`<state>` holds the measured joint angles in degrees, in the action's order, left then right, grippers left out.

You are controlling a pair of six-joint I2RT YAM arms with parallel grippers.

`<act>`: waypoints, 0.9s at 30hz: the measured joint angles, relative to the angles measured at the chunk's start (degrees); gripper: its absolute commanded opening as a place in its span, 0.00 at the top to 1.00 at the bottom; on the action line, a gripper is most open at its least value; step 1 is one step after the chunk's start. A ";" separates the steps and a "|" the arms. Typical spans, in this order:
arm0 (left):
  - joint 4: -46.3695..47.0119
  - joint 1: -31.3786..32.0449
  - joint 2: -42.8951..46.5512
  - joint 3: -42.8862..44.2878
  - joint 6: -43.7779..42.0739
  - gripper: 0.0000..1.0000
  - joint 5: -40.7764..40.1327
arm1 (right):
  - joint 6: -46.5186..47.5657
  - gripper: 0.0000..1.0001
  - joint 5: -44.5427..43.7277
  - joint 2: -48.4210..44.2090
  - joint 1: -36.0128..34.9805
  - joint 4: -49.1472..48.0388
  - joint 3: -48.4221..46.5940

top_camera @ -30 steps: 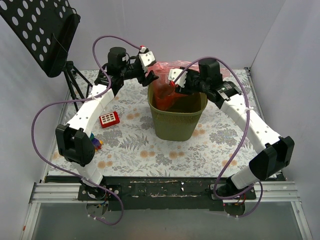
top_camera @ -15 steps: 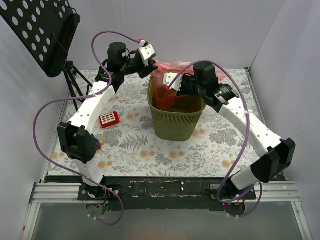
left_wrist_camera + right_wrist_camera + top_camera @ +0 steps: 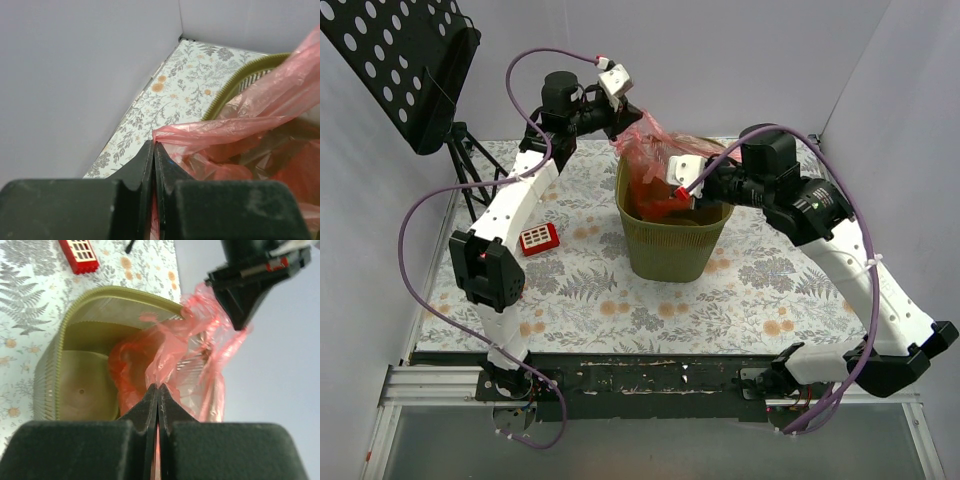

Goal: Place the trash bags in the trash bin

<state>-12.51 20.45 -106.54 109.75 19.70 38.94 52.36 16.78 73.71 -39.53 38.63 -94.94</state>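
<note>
Over on the left, the left gripper (image 3: pixel 623 128) is raised above the far left corner of the trash bin (image 3: pixel 672 250), its fingers (image 3: pixel 145 160) pressed together with a corner of the red trash bag (image 3: pixel 655 160) pinched between the tips. From that pinch the thin plastic stretches to the right and down, draping over the bin's green rim and into its mouth. Well down and to the left of those fingers, a small red toy (image 3: pixel 538 238) with white buttons lies on the flower-patterned table (image 3: pixel 580 290), and farther left a black stand (image 3: pixel 470 165) rises beside the arm.

The bin stands upright in the middle of the table, between the two arms, with the crumpled bag bunched in its far half.

To the right, the right gripper (image 3: pixel 682 193) reaches in over the bin's mouth. Its fingers (image 3: pixel 150 402) are shut too, nipping a fold of the same red bag just above the bin's inside.
</note>
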 measured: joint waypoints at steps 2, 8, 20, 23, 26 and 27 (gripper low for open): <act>-0.52 0.02 -1.81 2.67 0.98 1.00 -1.05 | -0.11 0.99 0.28 0.85 -1.05 2.34 -2.03; -1.62 0.02 -5.14 6.69 2.21 1.00 -6.38 | -1.27 0.99 1.44 -0.90 -6.64 7.87 -1.51; -4.31 0.02 -12.13 13.16 4.81 0.98 -13.75 | -10.51 0.99 6.23 -2.78 -14.08 7.04 8.48; -3.91 0.02 -10.29 9.81 4.74 0.90 -14.36 | -14.08 0.99 5.46 -2.62 -15.69 4.31 12.24; -3.50 0.00 -6.12 3.26 4.79 0.88 -14.71 | -17.86 0.99 3.30 -2.60 -17.25 0.42 15.41; -3.48 -0.04 -4.66 1.25 4.76 0.88 -14.84 | -18.82 0.99 2.32 -2.51 -17.90 -0.74 16.39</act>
<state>-15.99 20.40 -111.20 111.00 24.47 24.10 33.54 19.09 71.20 -57.43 37.89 -78.54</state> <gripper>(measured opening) 0.115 0.022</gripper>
